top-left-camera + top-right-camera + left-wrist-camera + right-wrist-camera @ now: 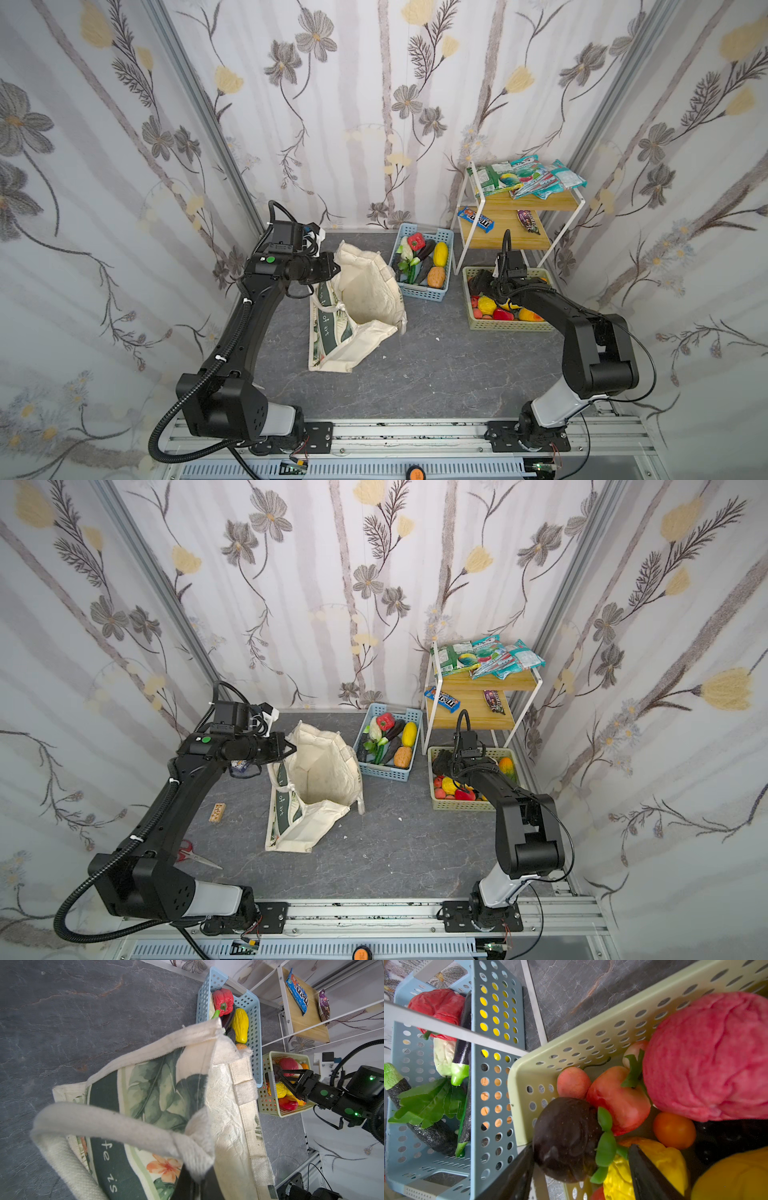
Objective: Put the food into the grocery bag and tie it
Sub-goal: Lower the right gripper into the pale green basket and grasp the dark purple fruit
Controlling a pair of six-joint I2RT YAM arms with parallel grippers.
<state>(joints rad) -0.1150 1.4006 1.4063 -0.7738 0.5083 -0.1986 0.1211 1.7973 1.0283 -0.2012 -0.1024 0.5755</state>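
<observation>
Counter, near edge: red-handled scissors (pixel 189 852) and a small wooden block (pixel 217 812) are seen at 9 o'clock of the bag.

Left hand (pixel 196 1178): pressed together on the cream cloth at the root of one handle (pixel 104 1120) of the grocery bag (pixel 365 299). That side of the rim is held up by this pinch.

Grocery bag: found mid-counter (pixel 436 374), slumped, its mouth gaping. No food is seen inside it.

Right hand (pixel 580 1147): placed inside the pale yellow basket (pixel 511 326), at 3 o'clock of the bag. Its fingers are spread to either side of a dark purple toy fruit (pixel 564 1138), and a firm press on the fruit is not shown.

Food: all of it is kept outside the bag. Toy fruits are piled in the pale yellow basket and vegetables in the light blue basket (pixel 424 293) at 1 o'clock of the bag. A green snack packet (pixel 492 176) is laid on top of the wire rack (pixel 519 203), at 12 o'clock of the yellow basket.

Risk, fruit: the round, smooth fruit may be squeezed out sideways, since green leaves are wedged at one finger. Neighbouring fruits may also be dragged along or the light basket shifted.

Risk, bag: the mouth may be folded shut if the pinched cloth slips, so a carried fruit could be dropped on the counter.

Hidden: the left fingertips are covered by the pinched cloth in the wrist view. The bag's floor is only partly seen, and the right hand is masked by its own arm in both top views.
</observation>
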